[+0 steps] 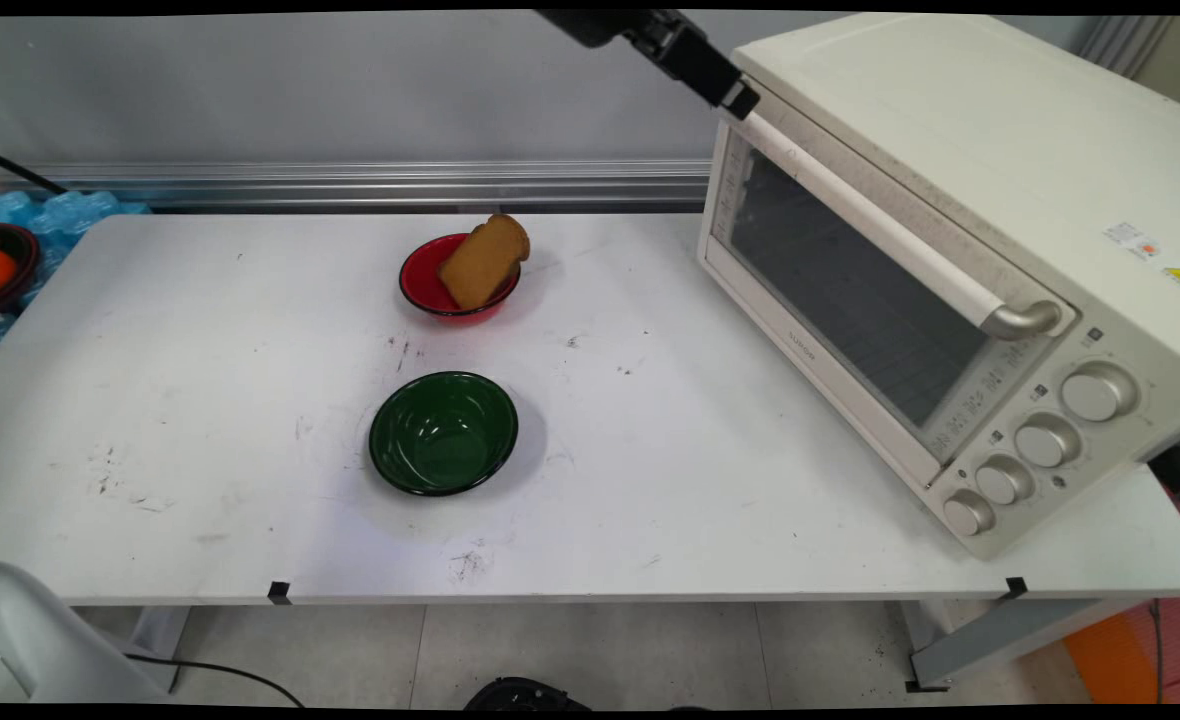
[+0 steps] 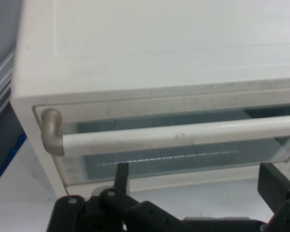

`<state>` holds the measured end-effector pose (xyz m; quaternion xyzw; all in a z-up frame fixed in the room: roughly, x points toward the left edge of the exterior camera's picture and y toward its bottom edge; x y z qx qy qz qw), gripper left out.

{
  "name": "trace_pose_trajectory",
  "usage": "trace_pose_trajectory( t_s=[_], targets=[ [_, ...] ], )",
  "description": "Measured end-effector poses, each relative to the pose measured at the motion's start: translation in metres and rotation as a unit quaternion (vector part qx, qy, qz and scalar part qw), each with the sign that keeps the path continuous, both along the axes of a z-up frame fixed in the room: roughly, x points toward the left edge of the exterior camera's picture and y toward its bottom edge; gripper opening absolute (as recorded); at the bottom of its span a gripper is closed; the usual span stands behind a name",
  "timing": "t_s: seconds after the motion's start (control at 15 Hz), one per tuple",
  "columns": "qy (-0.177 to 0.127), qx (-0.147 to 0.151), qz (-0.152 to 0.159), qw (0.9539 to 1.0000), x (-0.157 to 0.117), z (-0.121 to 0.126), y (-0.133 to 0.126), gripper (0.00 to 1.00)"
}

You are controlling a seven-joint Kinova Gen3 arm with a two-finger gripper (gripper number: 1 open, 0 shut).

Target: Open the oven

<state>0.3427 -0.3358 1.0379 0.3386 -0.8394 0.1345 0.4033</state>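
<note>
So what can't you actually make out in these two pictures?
- Arm: main view, cut off by the top edge; only the gripper shows, by the oven handle.
- Oven interior: both views, dim behind the door glass.
- Dial labels: main view, too small.
- Red bowl contents: partly hidden under the bread slice.

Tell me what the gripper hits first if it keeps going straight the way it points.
Probably the oven door's handle bar: the open gripper faces it, with the glass door behind. Depth is unclear.
</note>
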Motion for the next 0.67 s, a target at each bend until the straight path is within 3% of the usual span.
trace_pose_trajectory(
  t_s=[0.67],
  targets=[
    [-0.04,0.004,0.04,0.9984,-0.055,-0.003,-0.038,1.0]
  ],
)
